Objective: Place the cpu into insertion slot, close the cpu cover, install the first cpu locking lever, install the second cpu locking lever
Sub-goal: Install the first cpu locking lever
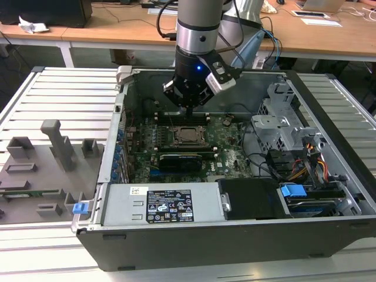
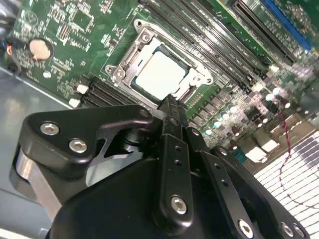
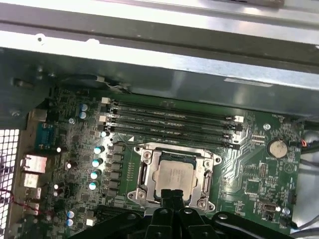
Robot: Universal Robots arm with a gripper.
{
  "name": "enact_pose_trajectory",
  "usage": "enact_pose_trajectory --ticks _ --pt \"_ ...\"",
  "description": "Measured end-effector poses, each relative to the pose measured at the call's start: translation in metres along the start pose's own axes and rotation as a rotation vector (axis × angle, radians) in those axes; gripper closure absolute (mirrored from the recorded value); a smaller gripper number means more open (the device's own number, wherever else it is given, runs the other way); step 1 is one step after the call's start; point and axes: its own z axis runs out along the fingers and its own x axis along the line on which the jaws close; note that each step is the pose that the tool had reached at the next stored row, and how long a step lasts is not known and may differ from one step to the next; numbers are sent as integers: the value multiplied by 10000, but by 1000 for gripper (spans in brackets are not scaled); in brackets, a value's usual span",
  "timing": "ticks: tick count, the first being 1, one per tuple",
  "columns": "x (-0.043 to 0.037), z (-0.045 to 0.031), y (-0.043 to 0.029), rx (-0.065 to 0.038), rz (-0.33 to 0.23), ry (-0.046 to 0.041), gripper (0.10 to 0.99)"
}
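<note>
Inside the computer case (image 1: 329,194) one cpu (image 3: 174,175) sits in the insertion slot (image 3: 144,172) under the cpu cover (image 3: 207,169) — my gripper (image 3: 173,201), fingers pressed together, hovers beside four memory slots (image 3: 169,122).

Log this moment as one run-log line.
gripper: shut, empty, above socket edge | cpu: seated in insertion slot | cpu cover: down over cpu | scene: open computer case

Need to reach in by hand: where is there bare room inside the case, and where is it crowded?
Free: the bare metal floor between motherboard and drive cage. Crowded: the gripper hangs over the cpu cover and memory slots; cables fill the corner at the exterior view's right.
</note>
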Motion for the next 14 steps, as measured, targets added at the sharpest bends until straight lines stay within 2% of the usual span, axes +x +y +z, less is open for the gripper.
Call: enact_pose_trajectory --ticks 3,13,14 --pt "27 1 4 -12 -155 0 980" --pt "185 2 28 -11 -161 2 980" --pt "225 2 34 -9 -161 3 980"
